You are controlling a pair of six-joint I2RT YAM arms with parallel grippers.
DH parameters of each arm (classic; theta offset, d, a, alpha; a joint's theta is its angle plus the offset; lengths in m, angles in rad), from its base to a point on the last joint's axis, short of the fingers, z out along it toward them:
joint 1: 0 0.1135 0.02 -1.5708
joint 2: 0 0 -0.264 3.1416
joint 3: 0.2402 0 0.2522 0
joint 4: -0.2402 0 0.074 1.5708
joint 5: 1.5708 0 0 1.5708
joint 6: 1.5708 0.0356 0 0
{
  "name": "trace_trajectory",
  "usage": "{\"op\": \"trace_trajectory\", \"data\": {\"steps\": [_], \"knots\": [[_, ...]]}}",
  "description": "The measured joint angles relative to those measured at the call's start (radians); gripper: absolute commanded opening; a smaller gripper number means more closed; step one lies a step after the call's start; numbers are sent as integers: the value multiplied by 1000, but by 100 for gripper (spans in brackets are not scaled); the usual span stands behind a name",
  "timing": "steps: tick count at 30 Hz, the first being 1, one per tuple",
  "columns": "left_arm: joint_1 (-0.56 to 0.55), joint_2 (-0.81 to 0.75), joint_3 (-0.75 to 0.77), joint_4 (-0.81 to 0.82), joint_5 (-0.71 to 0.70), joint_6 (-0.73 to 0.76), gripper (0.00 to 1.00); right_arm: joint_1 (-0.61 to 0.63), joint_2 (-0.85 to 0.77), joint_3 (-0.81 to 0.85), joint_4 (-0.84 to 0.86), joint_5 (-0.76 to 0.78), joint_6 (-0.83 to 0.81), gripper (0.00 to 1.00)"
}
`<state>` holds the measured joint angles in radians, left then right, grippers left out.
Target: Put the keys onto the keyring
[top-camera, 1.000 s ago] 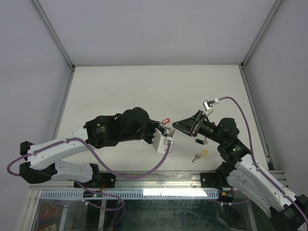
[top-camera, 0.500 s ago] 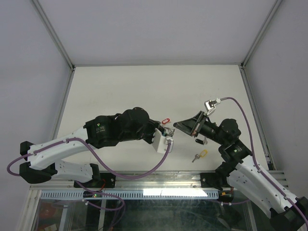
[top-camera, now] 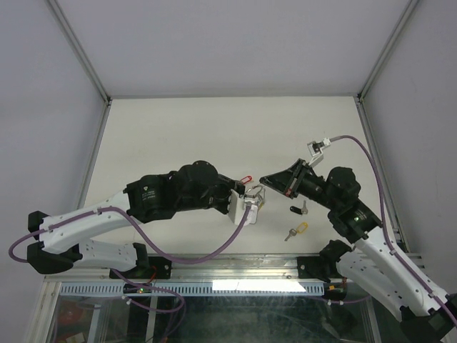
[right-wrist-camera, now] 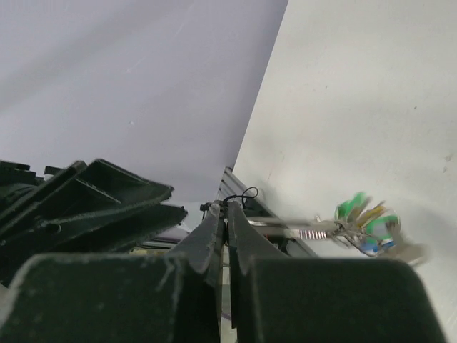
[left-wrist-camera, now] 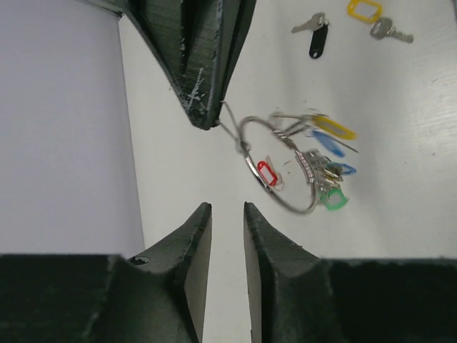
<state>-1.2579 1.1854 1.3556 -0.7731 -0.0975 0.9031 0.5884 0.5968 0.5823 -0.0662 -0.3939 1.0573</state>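
My right gripper [top-camera: 265, 178] is shut on the thin silver keyring [left-wrist-camera: 280, 168] and holds it above the table. In the left wrist view its dark fingertips [left-wrist-camera: 203, 107] pinch the wire at the ring's upper left. Yellow, blue and green keys [left-wrist-camera: 330, 143] hang on the ring, and a red tag [left-wrist-camera: 265, 174] lies on the table behind it. In the right wrist view the ring's wire [right-wrist-camera: 285, 227] runs right from my right gripper [right-wrist-camera: 227, 209] to the blurred keys [right-wrist-camera: 365, 223]. My left gripper [left-wrist-camera: 227, 207] is open and empty, just short of the ring, and it also shows in the top view [top-camera: 255, 194].
A loose black-headed key [top-camera: 296, 209] and a loose yellow-headed key [top-camera: 298, 230] lie on the white table [top-camera: 214, 136] near its front edge, right of the grippers. Both also show in the left wrist view, black [left-wrist-camera: 315, 37] and yellow [left-wrist-camera: 368, 13]. Frame posts stand at the table's corners.
My right gripper has lifted and shifted slightly away with the keyring, and the keys now swing and blur. My left gripper has edged slightly right.
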Motion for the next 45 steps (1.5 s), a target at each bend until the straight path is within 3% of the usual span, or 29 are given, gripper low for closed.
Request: {"op": "trace_trajectory", "data": {"steps": [5,13,21,31,45], "knots": [[0,-68,-128,118,46,-69,32,0,68,127,-128,29,-130,0],[0,-200,-396,409,27,-232,61,0,172,319,-326,102,-354,0],[0,-235,-587,828,-115,-416,68,0,280,480,-479,187,-522,0],[0,-126,-636,1202,-190,-388,60,0,336,554,-545,214,-583,0],[0,-12,-645,1363,-144,-259,41,0,338,607,-554,131,-575,0]]}}
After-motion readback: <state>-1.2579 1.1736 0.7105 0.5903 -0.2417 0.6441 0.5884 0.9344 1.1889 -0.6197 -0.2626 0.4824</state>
